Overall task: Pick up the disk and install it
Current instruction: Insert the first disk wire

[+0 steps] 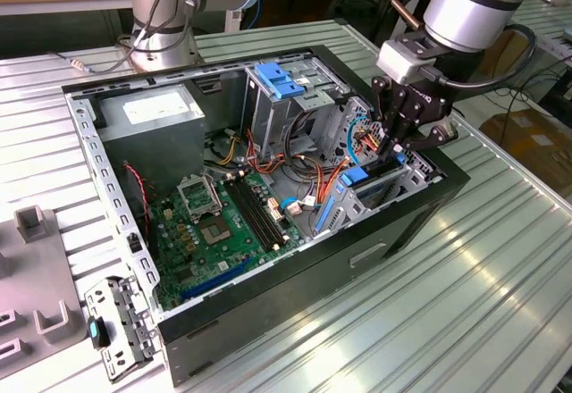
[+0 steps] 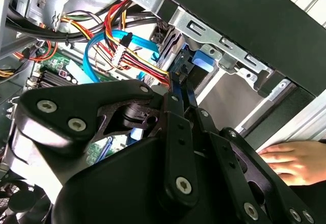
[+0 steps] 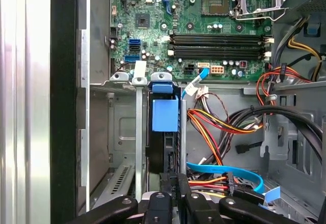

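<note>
Hanging over the drive cage (image 1: pixel 393 179) of the open computer case (image 1: pixel 268 259), the gripper (image 1: pixel 398 143) has its fingers (image 3: pixel 175 193) drawn close together at the edge of the disk (image 3: pixel 164 127); whether they actually clamp it I cannot tell. The disk stands on edge inside that cage, its blue frame facing up in the first wrist view, beside the motherboard (image 1: pixel 219 223). A hand (image 2: pixel 295 160) rests outside the case wall
</note>
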You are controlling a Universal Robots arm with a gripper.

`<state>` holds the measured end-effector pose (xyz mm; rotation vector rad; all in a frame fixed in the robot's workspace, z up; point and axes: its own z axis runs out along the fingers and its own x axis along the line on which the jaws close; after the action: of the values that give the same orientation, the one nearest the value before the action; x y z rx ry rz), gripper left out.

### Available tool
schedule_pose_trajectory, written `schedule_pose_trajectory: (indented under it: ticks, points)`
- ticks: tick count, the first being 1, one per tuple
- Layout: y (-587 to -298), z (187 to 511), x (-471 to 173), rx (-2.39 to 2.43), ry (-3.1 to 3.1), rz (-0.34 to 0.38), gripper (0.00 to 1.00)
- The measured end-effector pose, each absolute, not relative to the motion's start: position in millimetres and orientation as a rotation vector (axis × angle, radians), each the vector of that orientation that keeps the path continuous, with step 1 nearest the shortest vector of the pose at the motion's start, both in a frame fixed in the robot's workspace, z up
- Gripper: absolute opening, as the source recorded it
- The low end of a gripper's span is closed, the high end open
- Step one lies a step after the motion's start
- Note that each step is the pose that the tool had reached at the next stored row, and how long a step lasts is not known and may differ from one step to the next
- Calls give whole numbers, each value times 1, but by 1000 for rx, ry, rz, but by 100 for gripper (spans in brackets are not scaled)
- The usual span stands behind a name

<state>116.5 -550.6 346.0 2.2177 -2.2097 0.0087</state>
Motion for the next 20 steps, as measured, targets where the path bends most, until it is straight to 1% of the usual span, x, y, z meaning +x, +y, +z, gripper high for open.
schedule_pose_trajectory:
  ticks: [10, 11, 12, 15, 18, 19, 20]
  points:
    - [-551, 341, 117, 2216, -2211, 9, 16]
    - [-551, 342, 117, 2217, -2212, 8, 18]
    - [-551, 345, 117, 2216, -2211, 9, 24]
    - [-551, 353, 117, 2216, -2211, 9, 24]
    - [-551, 353, 117, 2216, -2211, 8, 24]
    - [-551, 353, 117, 2216, -2211, 9, 23]
    - [-551, 353, 117, 2216, -2211, 9, 16]
